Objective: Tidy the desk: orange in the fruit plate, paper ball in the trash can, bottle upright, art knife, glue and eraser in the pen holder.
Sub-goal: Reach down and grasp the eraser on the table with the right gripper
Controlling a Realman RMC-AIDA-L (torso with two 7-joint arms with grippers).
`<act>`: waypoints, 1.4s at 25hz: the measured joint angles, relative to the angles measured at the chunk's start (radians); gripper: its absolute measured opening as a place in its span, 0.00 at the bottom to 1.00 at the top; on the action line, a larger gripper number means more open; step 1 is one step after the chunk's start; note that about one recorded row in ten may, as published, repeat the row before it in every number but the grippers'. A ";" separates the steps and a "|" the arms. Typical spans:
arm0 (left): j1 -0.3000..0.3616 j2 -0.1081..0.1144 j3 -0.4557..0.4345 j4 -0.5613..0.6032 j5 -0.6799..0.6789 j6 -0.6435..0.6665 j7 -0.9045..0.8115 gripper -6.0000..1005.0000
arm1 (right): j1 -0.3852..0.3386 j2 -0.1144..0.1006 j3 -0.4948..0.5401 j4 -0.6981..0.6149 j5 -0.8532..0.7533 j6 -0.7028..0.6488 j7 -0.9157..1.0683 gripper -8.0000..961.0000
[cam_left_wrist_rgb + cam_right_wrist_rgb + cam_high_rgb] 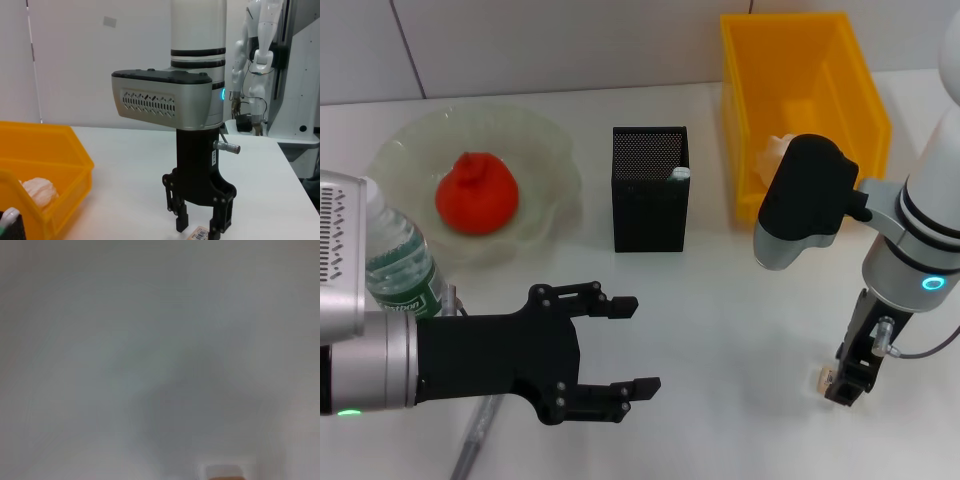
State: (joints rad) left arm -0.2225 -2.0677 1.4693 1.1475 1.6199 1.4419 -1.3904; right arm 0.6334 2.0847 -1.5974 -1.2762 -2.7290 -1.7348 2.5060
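Note:
The orange (475,193) lies in the glass fruit plate (552,160) at the back left. In front of the plate the bottle (398,262) stands upright beside my left arm. My left gripper (625,346) hovers open over the near table, holding nothing. A grey art knife (475,432) lies under that arm. The black mesh pen holder (650,188) holds the glue (680,173). The paper ball (776,153) (40,190) lies in the yellow trash can (798,50) (60,160). My right gripper (845,385) (199,226) is down at the table, open at the eraser (819,380) (200,233).
The right wrist view shows only the white table (150,340) from very close, with an edge of the eraser (222,472). A second white robot (257,55) stands beyond the table's right side.

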 joint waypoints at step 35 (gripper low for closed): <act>-0.001 0.000 -0.001 0.000 0.000 0.000 0.002 0.78 | 0.012 0.001 -0.080 0.003 0.000 0.009 0.035 0.37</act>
State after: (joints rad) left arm -0.2239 -2.0678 1.4680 1.1474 1.6199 1.4419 -1.3881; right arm 0.6458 2.0860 -1.6774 -1.2731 -2.7289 -1.7256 2.5414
